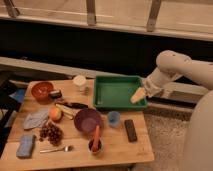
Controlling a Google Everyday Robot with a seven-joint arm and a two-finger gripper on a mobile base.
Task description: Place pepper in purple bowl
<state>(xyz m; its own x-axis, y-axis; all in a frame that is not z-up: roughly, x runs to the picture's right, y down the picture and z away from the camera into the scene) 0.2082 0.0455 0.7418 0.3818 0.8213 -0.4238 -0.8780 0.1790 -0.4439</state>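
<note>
The pepper (95, 136) stands nearly upright in a small dark cup (95, 147) near the front edge of the counter (117, 150), its upper end leaning slightly toward the purple bowl (88, 120). That bowl sits just behind it, and whether the pepper's tip touches the rim cannot be told. A light-blue cup (114, 118) is just beside the bowl on its right, with a dark flat bar (130, 130) further right. To the bowl's left lie a round orange fruit (55, 114), a dark long vegetable (75, 105), a cluster of dark grapes (51, 133) and a grey cloth (35, 120). A fork (56, 149) and a blue sponge (25, 146) lie along the front left. At the back are an orange-red bowl (42, 90), a white cup (79, 82) and a green tray (116, 80). The gripper (138, 95) hangs at the tray's right end, well apart from the pepper; whether it is apart or together cannot be told.
</note>
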